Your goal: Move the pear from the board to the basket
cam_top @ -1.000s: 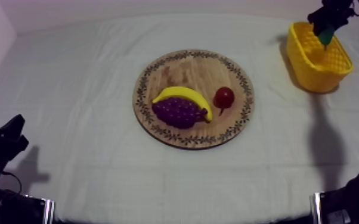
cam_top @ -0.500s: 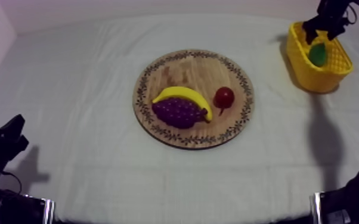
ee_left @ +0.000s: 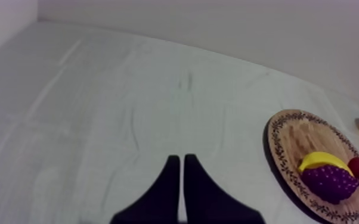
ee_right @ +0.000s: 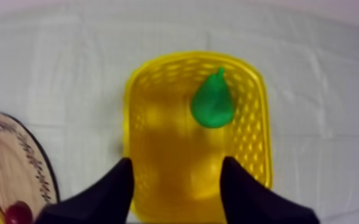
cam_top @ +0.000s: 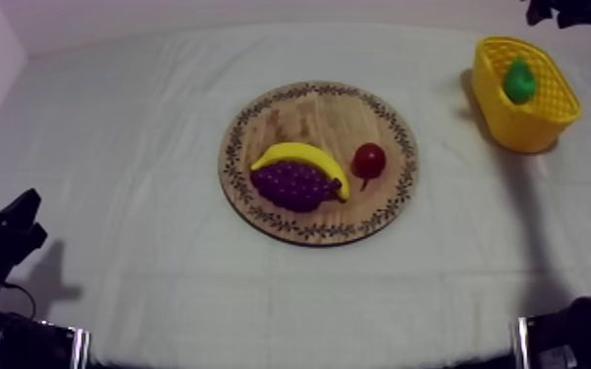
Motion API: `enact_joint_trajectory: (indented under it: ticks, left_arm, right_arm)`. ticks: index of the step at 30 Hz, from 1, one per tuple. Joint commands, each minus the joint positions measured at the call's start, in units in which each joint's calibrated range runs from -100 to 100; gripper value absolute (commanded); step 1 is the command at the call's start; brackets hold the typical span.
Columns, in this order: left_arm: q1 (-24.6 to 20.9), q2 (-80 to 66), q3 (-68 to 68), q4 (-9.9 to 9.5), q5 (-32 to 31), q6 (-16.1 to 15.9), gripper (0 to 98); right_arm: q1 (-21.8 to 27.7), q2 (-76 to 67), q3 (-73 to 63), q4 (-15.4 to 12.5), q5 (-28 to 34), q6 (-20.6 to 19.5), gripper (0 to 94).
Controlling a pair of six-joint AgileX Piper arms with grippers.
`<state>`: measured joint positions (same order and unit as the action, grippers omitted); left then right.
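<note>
Pear (cam_top: 518, 81) lies inside the yellow basket (cam_top: 527, 126), in the half farther from the right tool (ee_right: 177, 164), stalk end pointing away from it. It is green on yellow and clear of the rim. The right tool hangs over the basket's near half with its fingers (ee_right: 235, 190) spread wide and nothing between them, so it is released.

Judgement: the placing step reads as done. The next move calls only for lifting the right arm (cam_top: 566, 10) clear and bringing it home without clipping the basket rim below the fingertips. No further grasp looks needed.

Wooden board (cam_top: 309, 110) sits mid-counter (cam_top: 142, 128), well apart from the basket. It carries the banana (cam_top: 304, 155), the bunch of grapes (cam_top: 295, 184) touching it, and the small red fruit (cam_top: 369, 158) just beside them. Left tool (ee_left: 182, 159) sits low at its own side over bare counter, fingers pressed together on nothing.

Hard to make out: whether the pear rests flat on the basket floor or leans against the wall. From above, the right arm is cut off at the frame edge, so its height over the basket cannot be read. In the right wrist view the board is cut off too.
</note>
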<state>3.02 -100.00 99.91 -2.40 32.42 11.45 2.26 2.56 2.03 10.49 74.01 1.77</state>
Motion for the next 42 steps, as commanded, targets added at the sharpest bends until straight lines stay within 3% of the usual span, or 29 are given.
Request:
enact_joint_trajectory:
  ticks: [1,7,11,15,23,28,38,42]
  left_arm:
    - [0.0,0.0,0.0,-0.02,0.0,0.0,0.1]
    - [0.0,0.0,0.0,-0.02,0.0,0.0,0.1]
    - [0.0,0.0,0.0,-0.02,0.0,0.0,0.1]
    - [0.0,0.0,0.0,-0.02,0.0,0.0,0.1]
    - [0.0,0.0,0.0,-0.02,0.0,0.0,0.1]
    - [0.0,0.0,0.0,-0.02,0.0,0.0,0.1]
    - [0.0,0.0,0.0,-0.02,0.0,0.0,0.1]
    - [0.0,0.0,0.0,-0.02,0.0,0.0,0.1]
  right_arm:
    - [-0.3,-13.3,10.2,0.0,-7.7,-1.2,36.7]
    - [-1.9,-29.3,29.5,-0.3,-21.1,-3.0,28.3]
    - [-2.3,-40.0,43.8,-3.1,-31.3,-1.2,21.9]
    - [-3.1,-51.0,58.2,-7.5,-38.9,2.5,7.3]
    - [-3.9,-71.8,79.3,-19.2,-40.4,7.9,1.0]
    - [-4.1,-82.3,88.4,-23.3,-38.1,7.5,0.6]
    - [-4.9,-97.1,93.1,-18.8,-28.3,-2.8,0.3]
    - [-5.6,-98.0,94.5,-15.8,-28.8,-7.6,0.3]
